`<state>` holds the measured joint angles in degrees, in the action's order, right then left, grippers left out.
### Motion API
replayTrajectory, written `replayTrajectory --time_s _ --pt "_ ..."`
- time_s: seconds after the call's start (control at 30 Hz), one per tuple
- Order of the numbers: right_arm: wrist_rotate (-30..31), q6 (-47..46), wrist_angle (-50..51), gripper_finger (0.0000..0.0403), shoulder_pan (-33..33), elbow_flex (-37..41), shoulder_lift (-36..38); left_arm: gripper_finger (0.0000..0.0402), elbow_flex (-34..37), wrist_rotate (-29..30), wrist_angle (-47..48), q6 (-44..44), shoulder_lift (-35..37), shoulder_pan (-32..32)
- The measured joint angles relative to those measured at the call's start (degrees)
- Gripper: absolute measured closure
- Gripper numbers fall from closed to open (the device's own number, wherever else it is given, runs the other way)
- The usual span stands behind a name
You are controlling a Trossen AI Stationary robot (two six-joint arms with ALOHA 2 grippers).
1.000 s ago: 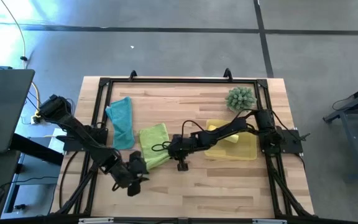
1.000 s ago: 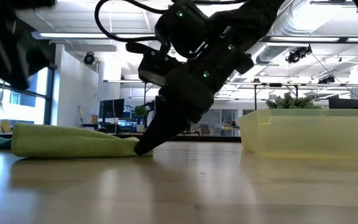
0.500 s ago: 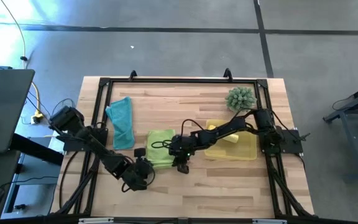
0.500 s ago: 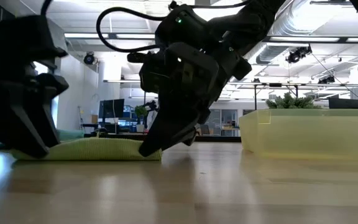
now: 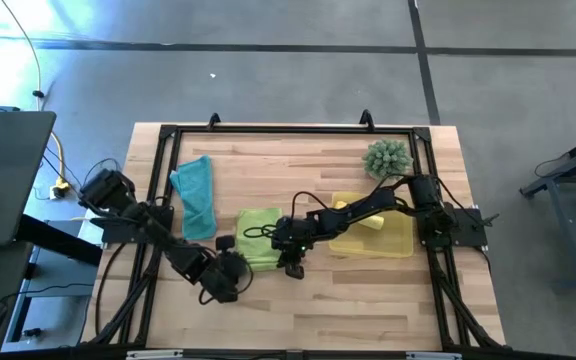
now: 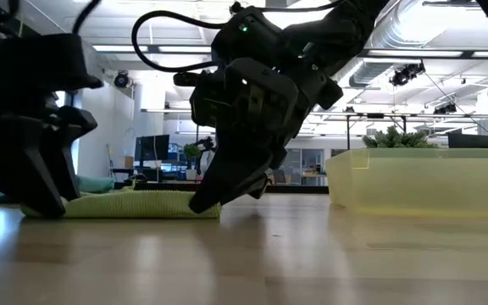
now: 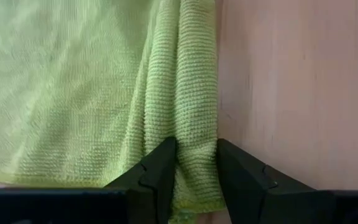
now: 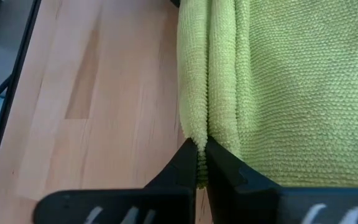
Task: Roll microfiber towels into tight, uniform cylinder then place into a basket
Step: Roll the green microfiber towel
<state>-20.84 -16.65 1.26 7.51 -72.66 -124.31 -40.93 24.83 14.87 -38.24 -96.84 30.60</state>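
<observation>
We've got the lime green towel [image 5: 259,237] mid-frame on the table [image 5: 368,300]. Left tool [image 7: 191,163] closing on its folded edge, right tool [image 8: 201,158] pinching the opp. edge, fingers together.

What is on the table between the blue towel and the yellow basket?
The lime green towel lies between the blue towel and the yellow basket, the right gripper gripping its near edge, the left closing on it. The high view shows this best.

Front strip of desk [image 5: 348,310] open. Both claws crowd the green towel [image 5: 259,238]; teal towel [image 5: 197,196] blocks far-left side, basket [image 5: 398,240] and spiky plant [image 5: 388,158] block right. Middle back free.
</observation>
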Motion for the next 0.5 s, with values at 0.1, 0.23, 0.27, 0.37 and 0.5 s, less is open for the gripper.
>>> replayTrajectory --time_s 0.1,0.23,0.27,0.37,0.5 --pt "-0.62 -0.02 -0.07 0.0400 0.00 0.00 0.02 0.0327 0.00 -2.66 -0.01 -2.29 0.13 -0.95" --pt "-5.97 -2.28 -0.25 0.0400 -0.03 0.04 -0.04 0.0384 -0.02 -8.75 -2.28 -6.96 0.44 -2.07" --pt "-7.11 -2.81 -0.57 0.0400 0.00 0.04 -0.10 0.0391 0.01 -10.93 -2.62 -8.25 0.99 -2.28" --pt "-8.56 -3.99 -0.90 0.0400 -0.02 -0.02 -0.09 0.0388 0.26 -17.19 -5.02 -11.04 2.27 -3.40" --pt "-10.62 -5.81 -0.98 0.0400 0.00 -0.07 -0.07 0.0389 0.52 -23.10 -8.59 -12.50 3.79 -4.82"
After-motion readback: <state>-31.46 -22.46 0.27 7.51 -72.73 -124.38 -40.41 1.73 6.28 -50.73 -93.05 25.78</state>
